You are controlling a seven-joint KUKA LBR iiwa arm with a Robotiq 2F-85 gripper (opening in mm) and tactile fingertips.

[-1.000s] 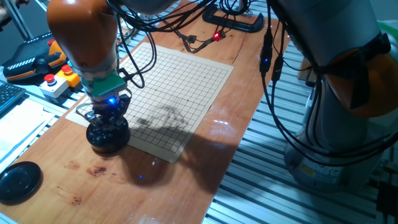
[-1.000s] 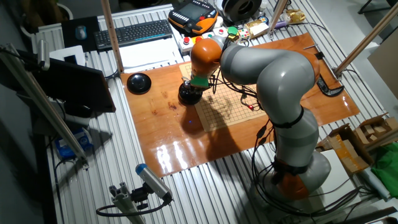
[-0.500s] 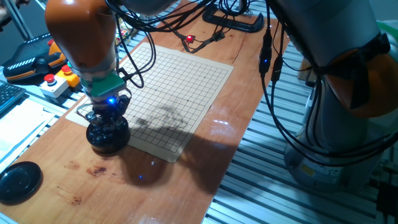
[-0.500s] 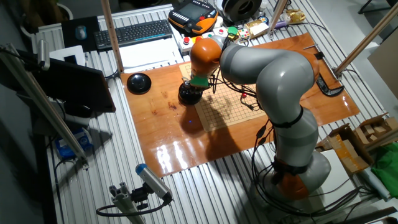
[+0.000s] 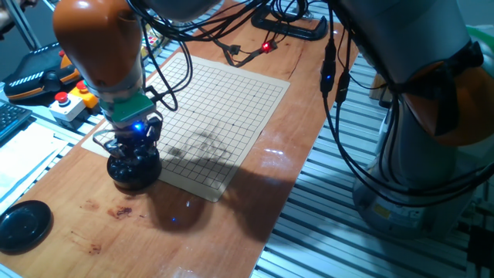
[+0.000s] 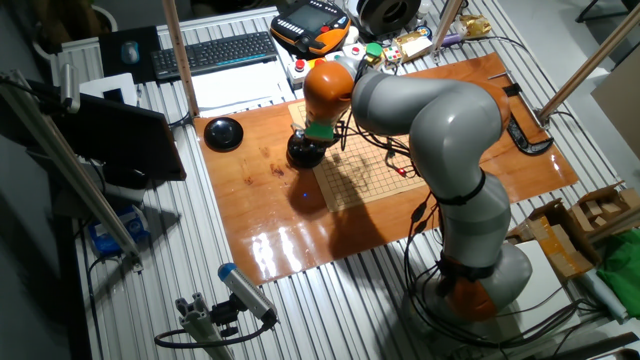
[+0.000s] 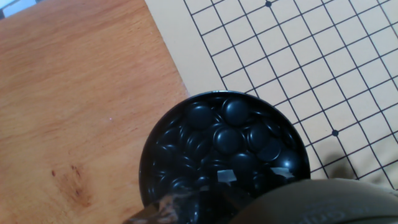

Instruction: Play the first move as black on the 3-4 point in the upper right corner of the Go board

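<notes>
Two fixed views, hand view straight down

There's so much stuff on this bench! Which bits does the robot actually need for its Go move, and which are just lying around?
Needed for the move:
- end effector, over the bowl
- bowl of black stones
- Go board

Just lying about:
- bowl lid
- keyboard
- emergency-stop box
- orange control pendant
- cables with a red light

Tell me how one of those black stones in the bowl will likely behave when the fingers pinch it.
The stones look glossy and rounded, so one may slip. They lie heaped and touching in the bowl, so neighbours will probably shift. They look hard and rigid.
</notes>
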